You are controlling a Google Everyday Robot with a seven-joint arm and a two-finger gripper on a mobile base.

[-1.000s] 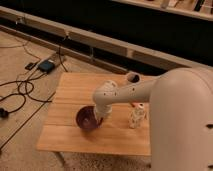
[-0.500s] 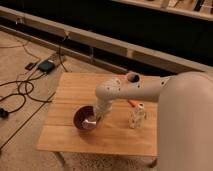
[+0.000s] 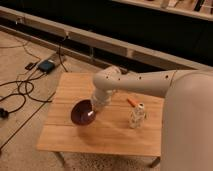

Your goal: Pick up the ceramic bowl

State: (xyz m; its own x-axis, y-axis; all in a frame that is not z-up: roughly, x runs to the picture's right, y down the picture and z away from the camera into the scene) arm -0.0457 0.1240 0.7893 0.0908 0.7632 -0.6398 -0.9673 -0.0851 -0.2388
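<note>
The ceramic bowl [image 3: 80,114] is a round dark maroon dish held above the left half of the wooden table [image 3: 65,137]. My white arm reaches in from the right and bends down over it. The gripper [image 3: 92,113] holds the bowl's right rim, with a small bright spot at its tip. The arm's wrist hides the right edge of the bowl.
A small white patterned bottle [image 3: 136,116] stands right of the arm, with an orange item [image 3: 132,102] just behind it. Cables [image 3: 22,92] and a small blue box [image 3: 46,65] lie on the floor to the left. A dark low wall runs behind the table.
The arm has shifted so the gripper now sits at the bowl's right rim, higher than before. The bowl has been lifted; the bottle stays in place.
</note>
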